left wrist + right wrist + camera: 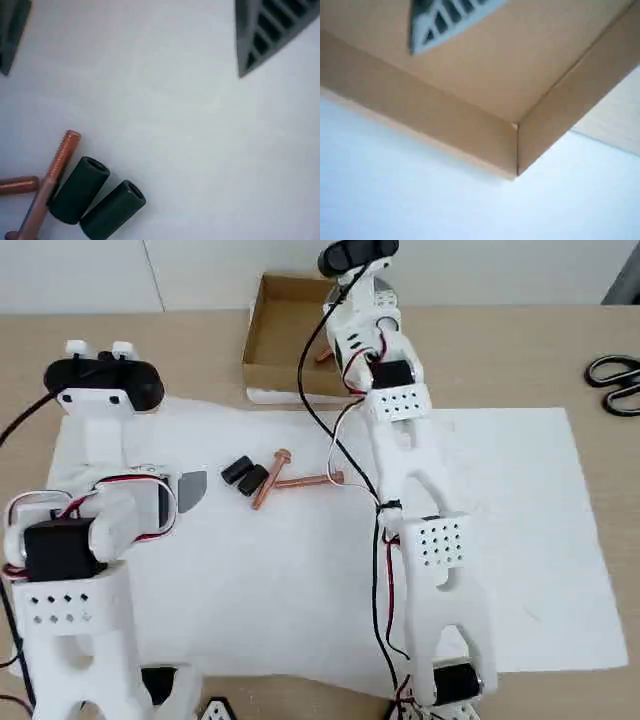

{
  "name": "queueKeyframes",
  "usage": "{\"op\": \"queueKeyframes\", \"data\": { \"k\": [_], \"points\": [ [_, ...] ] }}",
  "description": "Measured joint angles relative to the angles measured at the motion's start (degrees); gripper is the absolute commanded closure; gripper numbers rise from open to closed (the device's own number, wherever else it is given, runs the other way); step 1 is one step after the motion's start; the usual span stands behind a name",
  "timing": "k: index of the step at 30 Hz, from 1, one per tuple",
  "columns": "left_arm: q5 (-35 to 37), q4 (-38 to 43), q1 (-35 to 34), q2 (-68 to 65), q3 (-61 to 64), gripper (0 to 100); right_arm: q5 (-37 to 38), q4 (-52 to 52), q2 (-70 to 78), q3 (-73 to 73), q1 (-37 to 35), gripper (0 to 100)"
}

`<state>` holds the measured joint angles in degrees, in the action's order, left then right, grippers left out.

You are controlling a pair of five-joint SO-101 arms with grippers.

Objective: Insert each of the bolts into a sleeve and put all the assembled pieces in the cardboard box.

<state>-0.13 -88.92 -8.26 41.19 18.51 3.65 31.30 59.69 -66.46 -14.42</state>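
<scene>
1. Two bolts (278, 465) not yet sleeved, lying loose and crossed on the sheet (500, 540) that covers the middle of the counter (500, 340).
2. Two sleeves (237, 470) just beside them, empty, side by side, the nearer one close against a bolt.
3. Inside the box (262, 330), at the far edge of the sheet: one copper piece (323, 356), just beside the right tool (333, 352). Too small to tell whether sleeved, and whether gripped or lying free.
4. Judged from that: at most one piece delivered. Both pairs on the sheet left to join and then to box, so well under half done.
5. Left tool (122, 74): spread wide, pinching nothing, touching nothing. Hangs above bare sheet, near the sleeves and bolts but off to one side of them, not yet around either.
6. Right tool: at the box, by its corner over the sheet. Spread or pressed together: cannot tell. Contact with the copper piece: cannot tell either.
7. Likely next need, as a guess only: bringing the left tool across over a sleeve or a bolt, closing on it squarely, then lining up bolt and sleeve end to end. Some risk of the round sleeves rolling when nudged, being so close together.
</scene>
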Motion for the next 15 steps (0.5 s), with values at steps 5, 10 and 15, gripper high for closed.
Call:
{"op": "queueKeyframes", "data": {
  "k": [5, 10, 15],
  "points": [
    [0.0, -0.1, 0.0, 0.0, 0.0, 73, -4.7, 22.0, 0.0, -17.1, -1.1, 79.0],
    [0.0, -0.1, 0.0, 0.0, 0.0, 73, -9.8, 45.8, -1.8, -26.7, -4.8, 79.0],
    [0.0, -0.5, 0.0, 0.0, 0.0, 73, -15.7, 61.0, -7.3, -27.3, -9.8, 79.0]
  ]
}}
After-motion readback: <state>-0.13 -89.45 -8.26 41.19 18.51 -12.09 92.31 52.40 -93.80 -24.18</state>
